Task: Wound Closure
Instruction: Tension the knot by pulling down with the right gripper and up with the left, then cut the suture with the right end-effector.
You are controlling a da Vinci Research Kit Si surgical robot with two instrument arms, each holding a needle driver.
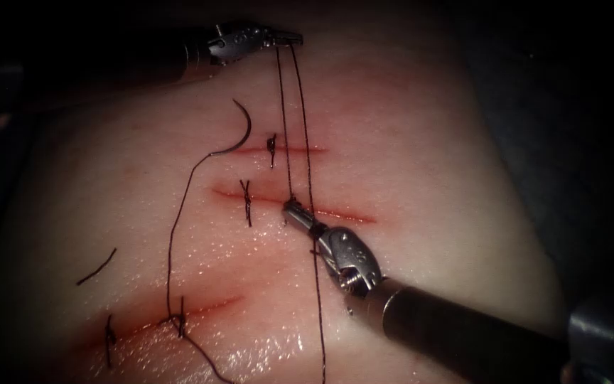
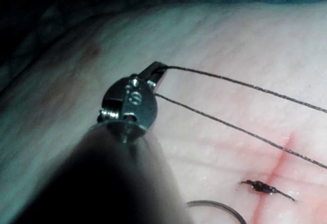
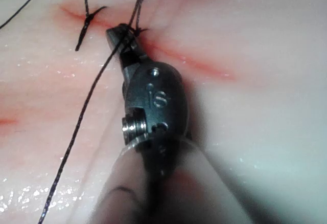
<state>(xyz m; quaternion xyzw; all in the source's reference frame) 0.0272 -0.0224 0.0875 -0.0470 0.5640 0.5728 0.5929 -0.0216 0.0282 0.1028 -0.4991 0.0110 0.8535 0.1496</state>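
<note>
Here the needle lies free on glistening tissue.

Dark backdrop beyond the practice piece

Needle lying free on the tissue, left of the far cut.
Left gripper sits far, right gripper nearer at the middle cut, thread between them.
</note>
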